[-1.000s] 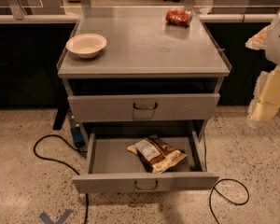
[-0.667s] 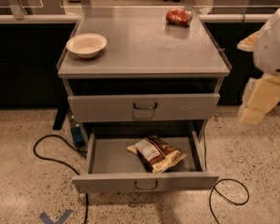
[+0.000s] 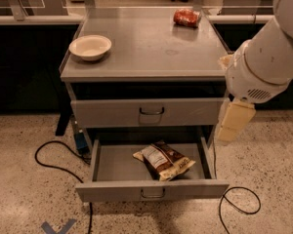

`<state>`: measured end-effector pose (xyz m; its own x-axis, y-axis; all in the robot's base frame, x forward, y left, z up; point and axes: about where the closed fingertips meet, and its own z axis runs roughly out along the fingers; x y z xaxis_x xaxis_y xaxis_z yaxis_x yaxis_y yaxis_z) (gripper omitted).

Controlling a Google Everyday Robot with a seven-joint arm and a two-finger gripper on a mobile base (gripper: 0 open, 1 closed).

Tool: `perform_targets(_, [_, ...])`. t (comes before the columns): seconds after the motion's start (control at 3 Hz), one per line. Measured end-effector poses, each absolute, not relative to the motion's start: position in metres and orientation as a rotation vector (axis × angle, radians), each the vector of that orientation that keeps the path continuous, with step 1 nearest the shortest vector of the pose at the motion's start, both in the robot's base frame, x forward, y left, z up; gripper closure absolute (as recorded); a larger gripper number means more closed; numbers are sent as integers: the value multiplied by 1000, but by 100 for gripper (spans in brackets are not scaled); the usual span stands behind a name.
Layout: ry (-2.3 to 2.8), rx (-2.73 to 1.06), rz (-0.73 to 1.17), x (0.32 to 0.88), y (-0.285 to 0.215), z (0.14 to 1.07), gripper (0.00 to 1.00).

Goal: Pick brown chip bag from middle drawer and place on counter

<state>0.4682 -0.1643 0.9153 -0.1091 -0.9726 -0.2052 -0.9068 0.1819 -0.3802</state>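
The brown chip bag [image 3: 162,160] lies flat inside the open middle drawer [image 3: 151,190], right of the drawer's centre, with its white label panel facing up. The drawer is pulled out low near the floor. The counter [image 3: 146,48] is the grey cabinet top above it. My gripper [image 3: 233,122] hangs from the white arm at the right side of the cabinet, above and to the right of the open drawer, apart from the bag and holding nothing that I can see.
A white bowl [image 3: 90,47] sits at the counter's left and a red-orange packet [image 3: 186,17] at its back right. A taller-fronted drawer [image 3: 151,112] above the open one is closed. Black cables [image 3: 49,160] lie on the speckled floor at both sides.
My arm has swung in from the right edge toward the cabinet, and the gripper now hangs closer to the open drawer's right side. The bag has not moved.
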Motion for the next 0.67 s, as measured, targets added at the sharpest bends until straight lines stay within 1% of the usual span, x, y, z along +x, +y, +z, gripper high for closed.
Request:
perform_targets(0.33, [2062,-1768,-222,468,-164,915,0])
perform_targets(0.67, [2048,-1785,-239,457,-159,896,0])
